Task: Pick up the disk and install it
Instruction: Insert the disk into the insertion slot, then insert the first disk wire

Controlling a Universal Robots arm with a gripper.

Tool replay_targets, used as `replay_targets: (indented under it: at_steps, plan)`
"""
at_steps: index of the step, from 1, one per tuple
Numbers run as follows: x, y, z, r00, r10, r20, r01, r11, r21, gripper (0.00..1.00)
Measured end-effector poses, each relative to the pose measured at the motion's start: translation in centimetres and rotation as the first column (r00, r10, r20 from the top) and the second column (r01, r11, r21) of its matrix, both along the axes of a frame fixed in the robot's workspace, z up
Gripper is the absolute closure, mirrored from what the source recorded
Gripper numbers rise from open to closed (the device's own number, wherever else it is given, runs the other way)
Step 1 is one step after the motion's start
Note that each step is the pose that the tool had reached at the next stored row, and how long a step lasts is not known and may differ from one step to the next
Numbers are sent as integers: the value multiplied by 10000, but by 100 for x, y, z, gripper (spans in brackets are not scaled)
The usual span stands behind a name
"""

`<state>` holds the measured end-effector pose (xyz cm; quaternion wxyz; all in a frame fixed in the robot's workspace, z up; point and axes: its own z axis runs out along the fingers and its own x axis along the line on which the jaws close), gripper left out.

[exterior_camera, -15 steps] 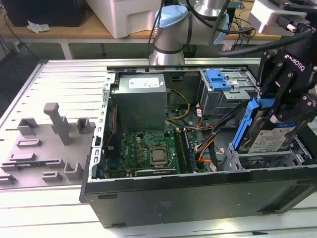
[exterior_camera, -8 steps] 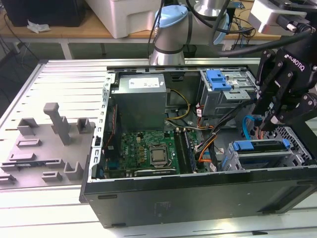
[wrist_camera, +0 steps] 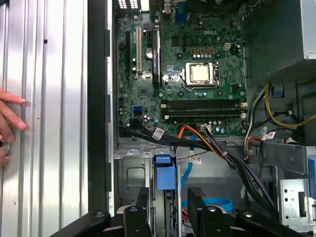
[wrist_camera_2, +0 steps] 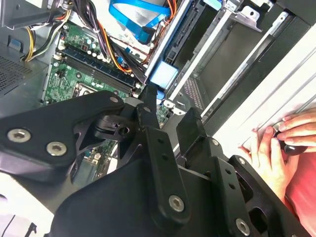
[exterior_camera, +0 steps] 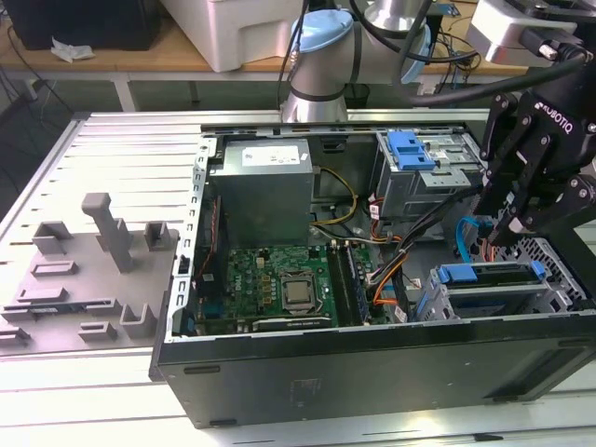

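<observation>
Jaws are spread apart and gripping nothing, going by both wrist views. The black two-finger gripper (exterior_camera: 503, 233) hangs just above the drive cage with its fingers (wrist_camera: 143, 200) well separated.

The disk, a flat silver hard drive in a blue plastic carrier frame (exterior_camera: 489, 276), sits in the metal cage at the near corner of the open black computer case (exterior_camera: 372, 372), on the exterior view's right. In the first wrist view its blue end lies just past the gap between the fingers.

So my read: the pickup part is done and the drive is in its bay. I can't tell whether it's pushed fully home or cabled up, though.

Pose-wise, the silver arm (exterior_camera: 321, 56) reaches from the far side of the case over to that near corner. The wrist is tilted and the fingers point down into the case.

Also, somebody's hand (wrist_camera: 10, 118) rests on the ribbed aluminium table (wrist_camera: 49, 98) just outside the case wall.
</observation>
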<state>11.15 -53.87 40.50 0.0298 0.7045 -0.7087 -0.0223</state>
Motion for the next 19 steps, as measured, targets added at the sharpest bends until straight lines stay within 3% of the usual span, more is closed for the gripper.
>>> replay_targets:
  at_steps: [19]
  plan:
    - [9,3,-2,10000,-1,1,1,10000,0,56]
